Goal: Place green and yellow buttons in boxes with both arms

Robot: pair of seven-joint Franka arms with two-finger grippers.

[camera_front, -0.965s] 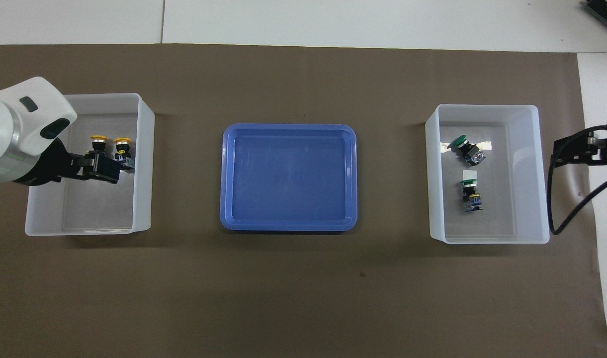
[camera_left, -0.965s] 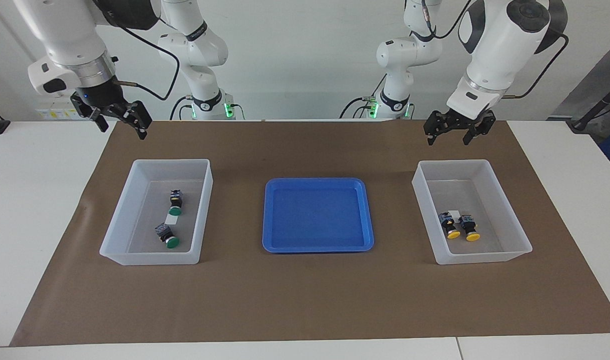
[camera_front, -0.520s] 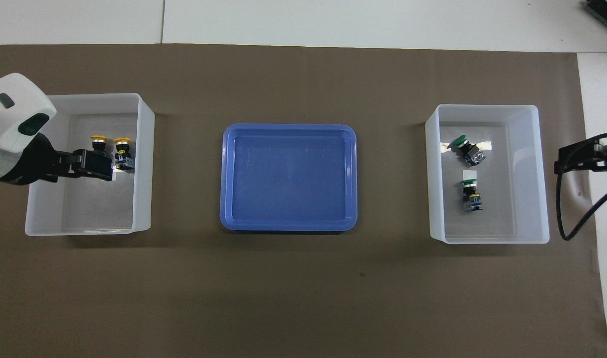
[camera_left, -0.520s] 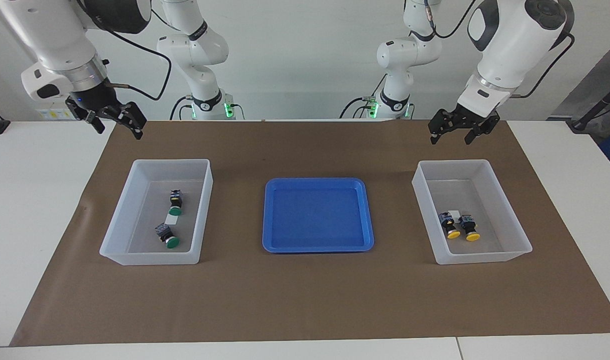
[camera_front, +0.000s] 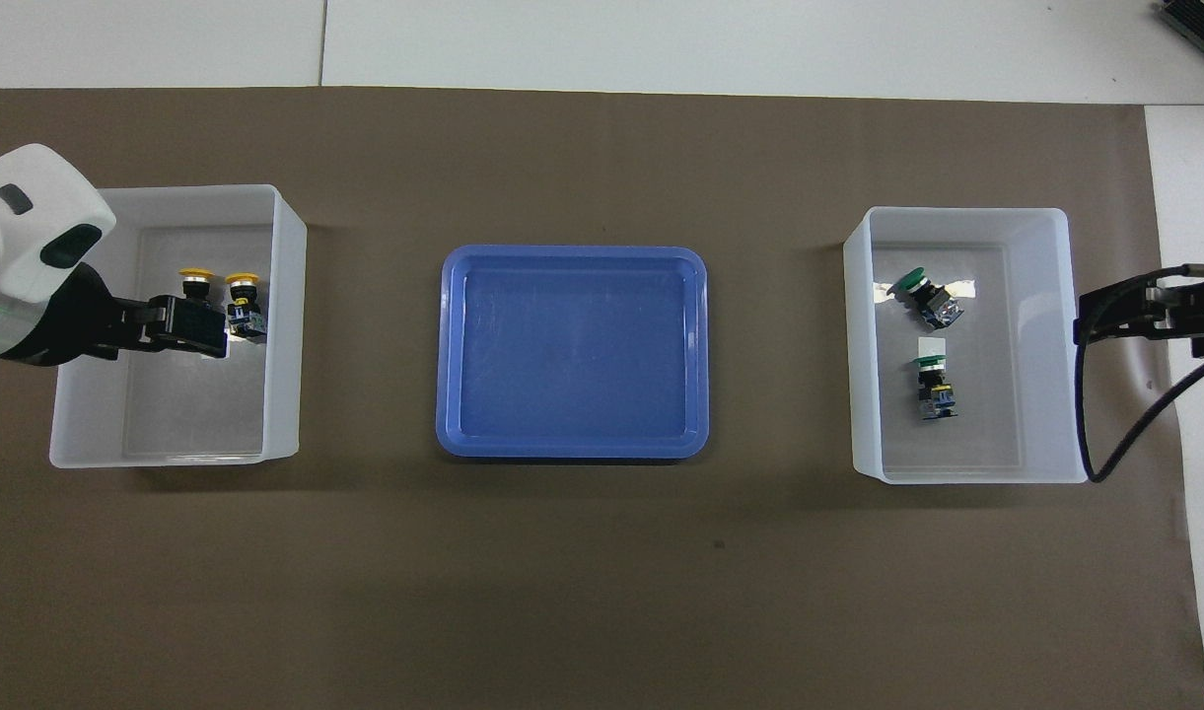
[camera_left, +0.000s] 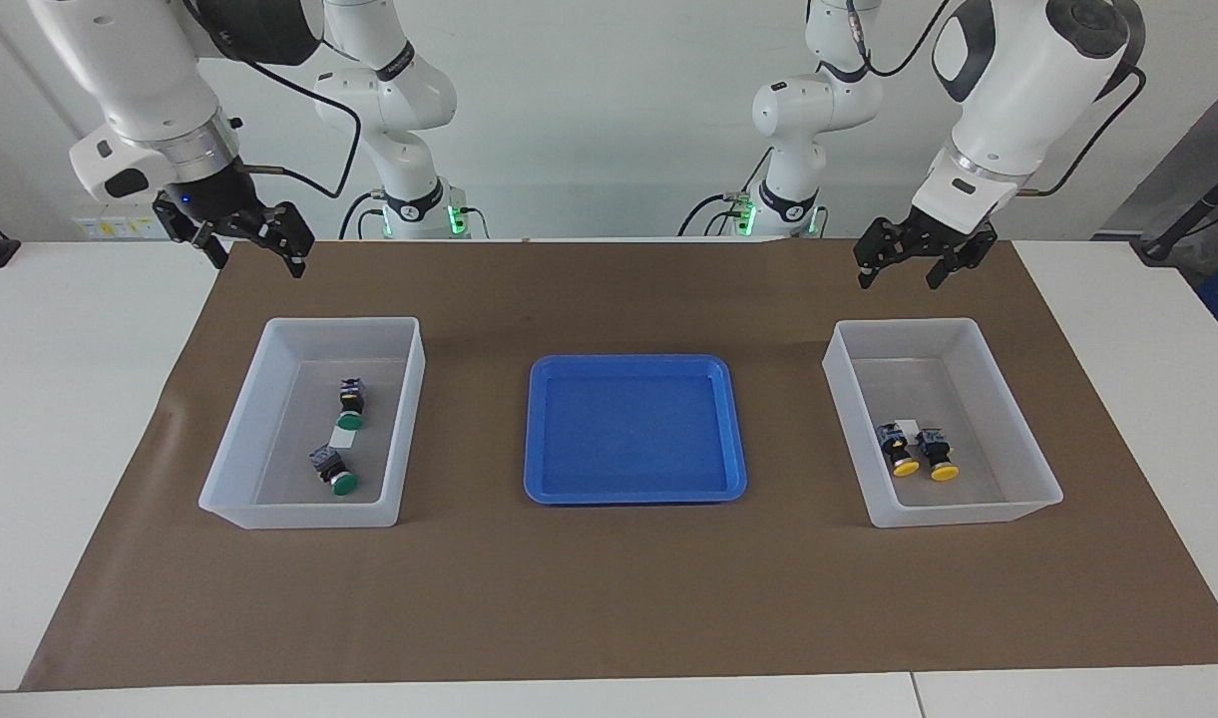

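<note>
Both grippers [camera_left: 913, 264] [camera_left: 254, 249] hang open; box labels [camera_left: 346, 438] look blank.

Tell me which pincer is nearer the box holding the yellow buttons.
Left. The left pincer hangs open just above that box, at its robot-side end. The right pincer hangs open at the right arm's end, near the box with the green buttons.

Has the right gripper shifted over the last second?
Barely. The right gripper, raised and open, has drifted only slightly toward the table's middle, nearer over the box holding the green buttons.
</note>
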